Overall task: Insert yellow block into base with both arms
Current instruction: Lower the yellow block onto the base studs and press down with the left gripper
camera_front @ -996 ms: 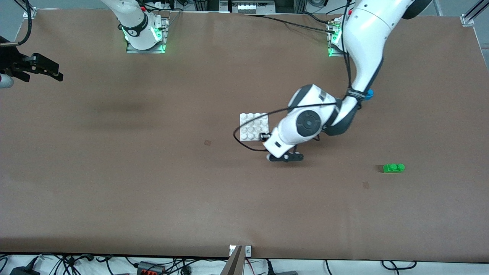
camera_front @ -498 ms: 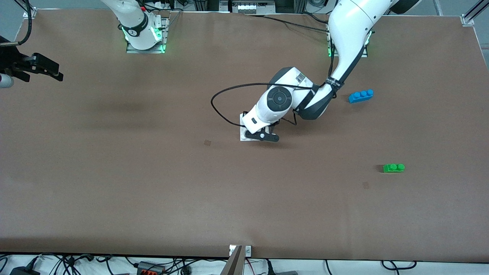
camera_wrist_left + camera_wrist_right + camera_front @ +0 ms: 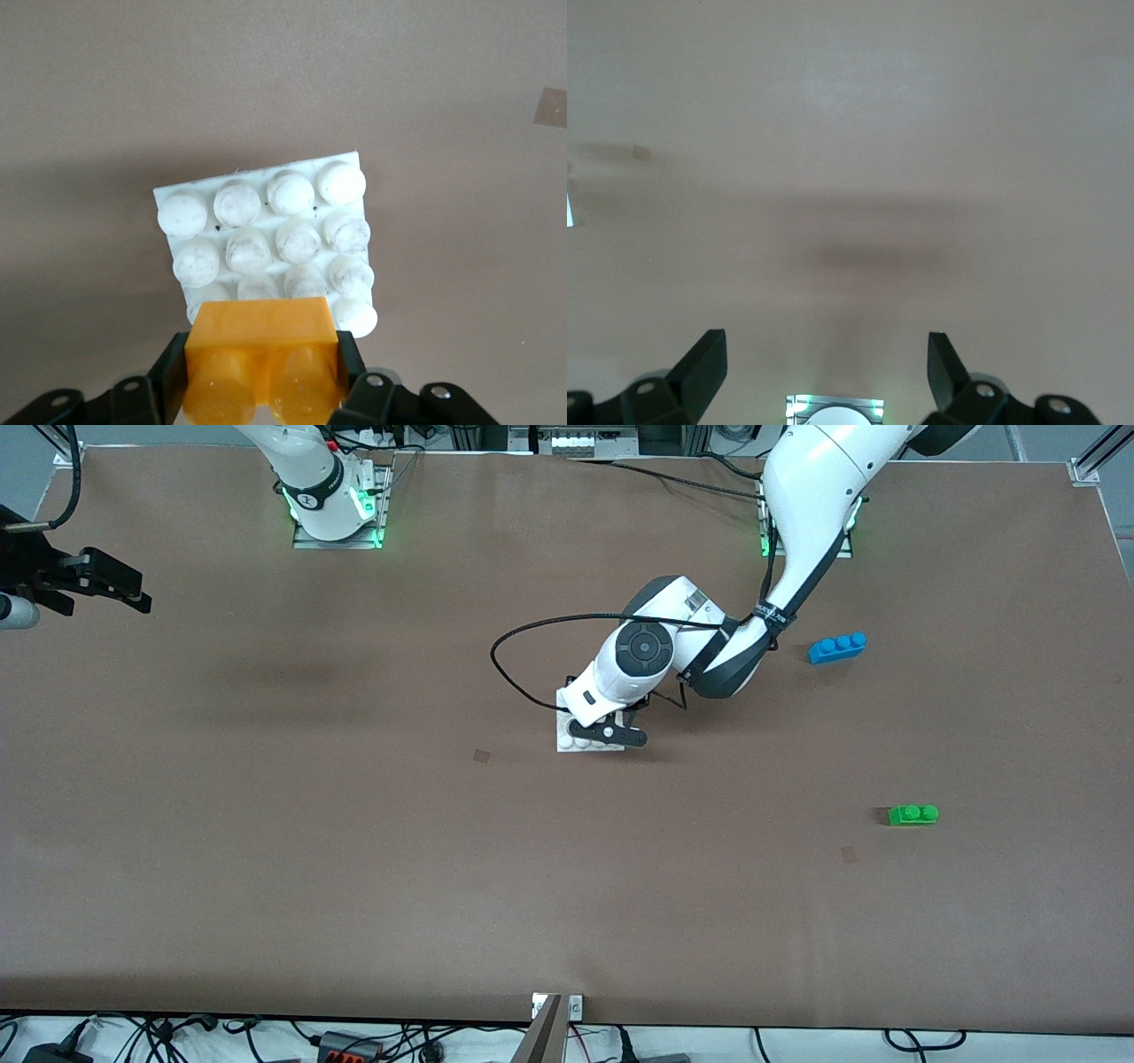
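In the front view, the left arm (image 3: 797, 522) reached from its base down over the middle of the brown table (image 3: 354, 868). Its wrist covered most of the base (image 3: 567, 742), of which only one corner and the edge nearest the camera showed. The left gripper (image 3: 609, 735) hung over that white plate; the yellow block could not be seen from here, hidden under the wrist. A blue brick (image 3: 836, 646) lay toward the left arm's end of the table, and a green brick (image 3: 912, 814) lay nearer the camera than the blue one, well apart from the base. The right arm (image 3: 310, 469) waited, its body mostly cut off at the top edge; the right gripper (image 3: 84, 583) showed dark at the picture's edge, over the right arm's end of the table.

In the left wrist view, the left gripper (image 3: 264, 376) was clenched on the yellow block (image 3: 261, 359), one black finger (image 3: 174, 372) on each side. The block overlapped the edge of the base (image 3: 270, 239); whether it touched the studs could not be told.

In the right wrist view, the right gripper (image 3: 827, 363) stood with fingers (image 3: 704, 359) spread wide, grasping nothing, over bare table.
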{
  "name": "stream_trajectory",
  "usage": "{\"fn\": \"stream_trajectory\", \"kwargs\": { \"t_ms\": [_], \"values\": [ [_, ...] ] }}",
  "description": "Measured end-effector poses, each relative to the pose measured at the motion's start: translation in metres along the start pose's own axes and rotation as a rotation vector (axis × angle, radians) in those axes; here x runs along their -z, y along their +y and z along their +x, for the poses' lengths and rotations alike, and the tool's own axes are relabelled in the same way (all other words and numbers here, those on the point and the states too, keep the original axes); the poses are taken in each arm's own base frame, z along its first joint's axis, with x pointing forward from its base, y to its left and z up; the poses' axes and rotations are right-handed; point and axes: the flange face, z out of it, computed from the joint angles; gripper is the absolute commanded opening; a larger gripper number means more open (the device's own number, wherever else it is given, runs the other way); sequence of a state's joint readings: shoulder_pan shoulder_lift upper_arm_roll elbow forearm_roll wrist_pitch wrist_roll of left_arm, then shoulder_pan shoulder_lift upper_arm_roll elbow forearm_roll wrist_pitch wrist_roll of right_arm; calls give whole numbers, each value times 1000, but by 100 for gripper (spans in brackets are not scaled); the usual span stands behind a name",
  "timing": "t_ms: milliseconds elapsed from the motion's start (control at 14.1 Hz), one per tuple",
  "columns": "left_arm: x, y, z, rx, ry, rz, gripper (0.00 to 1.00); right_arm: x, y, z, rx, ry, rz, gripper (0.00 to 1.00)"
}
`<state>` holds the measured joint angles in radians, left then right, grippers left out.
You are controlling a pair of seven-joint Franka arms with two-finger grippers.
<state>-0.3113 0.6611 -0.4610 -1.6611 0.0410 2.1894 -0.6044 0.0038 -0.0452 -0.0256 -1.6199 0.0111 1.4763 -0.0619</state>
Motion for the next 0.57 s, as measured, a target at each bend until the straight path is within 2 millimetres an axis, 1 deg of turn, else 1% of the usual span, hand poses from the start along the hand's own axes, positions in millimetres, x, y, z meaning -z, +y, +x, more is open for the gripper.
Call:
{"fn": "stream_trajectory", "kwargs": {
  "t_ms": [142,356,569],
  "values": [
    [-6,4,-5,-4,-4,12,54,0,0,0,1,0,0,100],
    [-22,14,-13,35,26,80,54,0,-1,0,1,0,0,100],
    [-33,11,-11,71,26,87,54,0,-1,0,1,0,0,100]
  ]
}}
